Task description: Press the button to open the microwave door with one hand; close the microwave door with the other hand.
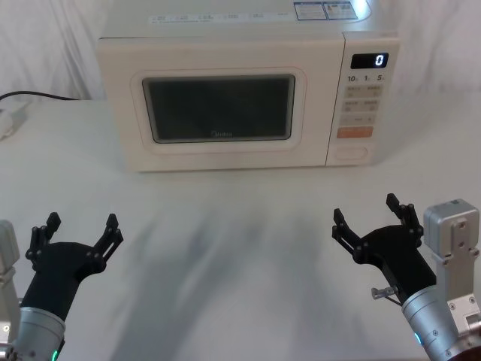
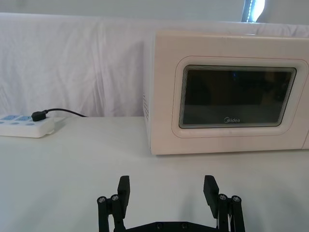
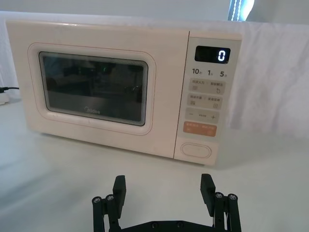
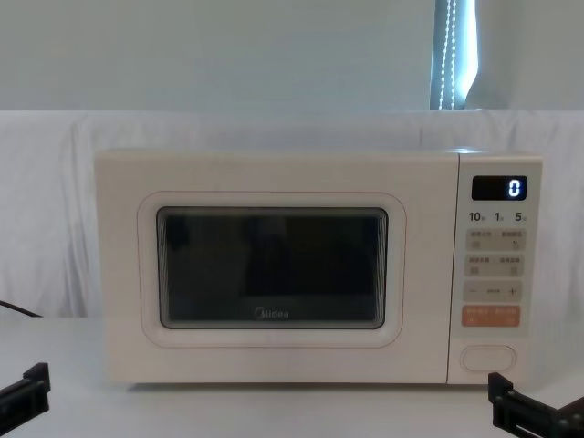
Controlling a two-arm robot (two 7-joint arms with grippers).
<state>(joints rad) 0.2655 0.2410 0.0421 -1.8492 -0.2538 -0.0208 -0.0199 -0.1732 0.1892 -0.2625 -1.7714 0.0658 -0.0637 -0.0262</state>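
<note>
My left gripper (image 1: 81, 229) and right gripper (image 1: 364, 213) hover over the tabletop (image 1: 240, 248), jaws spread wide and empty, well short of the closed microwave door (image 1: 218, 109) and its button (image 1: 352, 151).

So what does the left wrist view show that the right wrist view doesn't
Only the left wrist view shows the whole white power strip with a black plug, and the open left gripper. Only the right wrist view shows the control panel: the display reading 0, the orange key, the oval button, plus the open right gripper. Both show the closed microwave door and the white table.
</note>
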